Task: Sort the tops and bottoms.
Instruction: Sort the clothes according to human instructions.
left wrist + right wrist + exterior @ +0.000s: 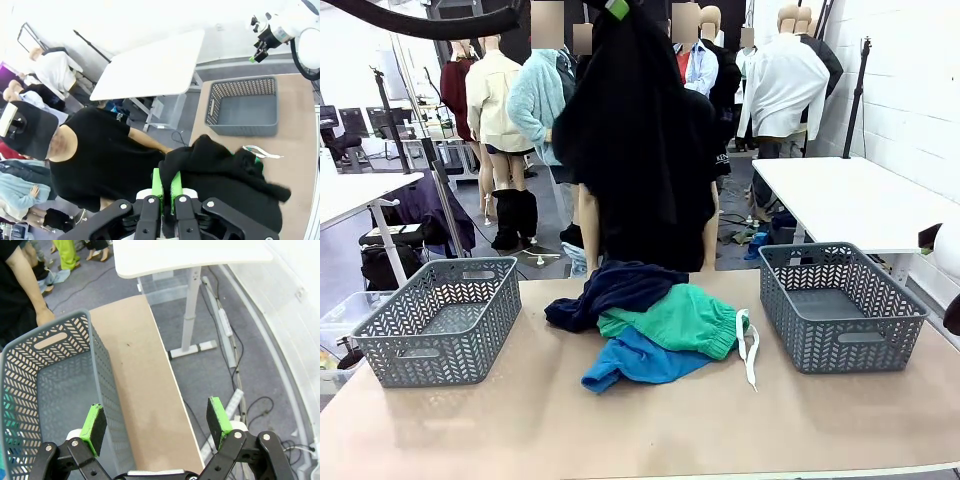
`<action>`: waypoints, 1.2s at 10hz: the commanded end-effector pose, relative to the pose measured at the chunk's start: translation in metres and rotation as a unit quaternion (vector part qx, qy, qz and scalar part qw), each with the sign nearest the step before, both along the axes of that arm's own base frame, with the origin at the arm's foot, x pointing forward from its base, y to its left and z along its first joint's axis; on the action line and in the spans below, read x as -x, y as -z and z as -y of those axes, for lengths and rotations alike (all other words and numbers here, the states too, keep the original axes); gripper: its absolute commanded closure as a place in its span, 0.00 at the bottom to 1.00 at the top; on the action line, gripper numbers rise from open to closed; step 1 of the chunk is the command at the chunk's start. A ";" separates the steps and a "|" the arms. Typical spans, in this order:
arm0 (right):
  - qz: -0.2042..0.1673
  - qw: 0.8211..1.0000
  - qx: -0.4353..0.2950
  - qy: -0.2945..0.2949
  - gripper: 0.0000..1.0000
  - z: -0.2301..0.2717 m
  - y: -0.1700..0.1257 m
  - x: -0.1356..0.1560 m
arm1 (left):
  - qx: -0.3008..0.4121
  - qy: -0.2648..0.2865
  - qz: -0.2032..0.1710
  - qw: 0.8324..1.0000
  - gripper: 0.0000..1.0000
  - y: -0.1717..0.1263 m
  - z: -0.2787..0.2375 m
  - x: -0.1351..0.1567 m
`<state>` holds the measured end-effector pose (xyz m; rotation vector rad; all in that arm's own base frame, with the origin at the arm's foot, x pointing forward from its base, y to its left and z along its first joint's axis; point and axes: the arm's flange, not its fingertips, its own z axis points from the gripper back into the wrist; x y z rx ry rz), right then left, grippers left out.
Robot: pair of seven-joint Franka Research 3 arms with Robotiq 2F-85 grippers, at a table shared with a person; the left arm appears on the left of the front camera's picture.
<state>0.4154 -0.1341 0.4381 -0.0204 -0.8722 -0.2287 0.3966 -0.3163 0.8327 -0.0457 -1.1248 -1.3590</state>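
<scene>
Jaws of my left gripper (166,182) are shut tight on the black garment (220,160), hanging high above the pile (660,320). My right gripper (157,422) is wide open, empty. I should lift it clear of the basket (450,360) rim before letting go.

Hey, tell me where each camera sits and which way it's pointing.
Front view: between the arms, facing across the table at the person; left end effector at the top edge, black garment hanging from it.
Left wrist view: high up, looking down past the left end effector, shut on that garment; right arm farther off.
Right wrist view: looking down through the open right end effector onto the grey basket, table edge and floor.
Shared: all three show that basket.
</scene>
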 end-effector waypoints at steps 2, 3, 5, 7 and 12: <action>-0.006 1.000 0.002 0.000 0.00 -0.001 -0.001 0.000 | 0.002 0.002 0.001 1.000 1.00 -0.002 0.003 -0.003; -0.006 1.000 0.002 0.000 0.00 -0.001 -0.001 0.000 | 0.002 0.002 0.001 1.000 1.00 -0.002 0.003 -0.003; -0.006 1.000 0.002 0.000 0.00 -0.001 -0.001 0.000 | 0.002 0.002 0.001 1.000 1.00 -0.002 0.003 -0.003; -0.006 1.000 0.002 0.000 0.00 -0.001 -0.001 0.000 | 0.002 0.002 0.001 1.000 1.00 -0.002 0.003 -0.003; -0.006 1.000 0.002 0.000 0.00 -0.001 -0.001 0.000 | 0.002 0.002 0.001 1.000 1.00 -0.002 0.003 -0.003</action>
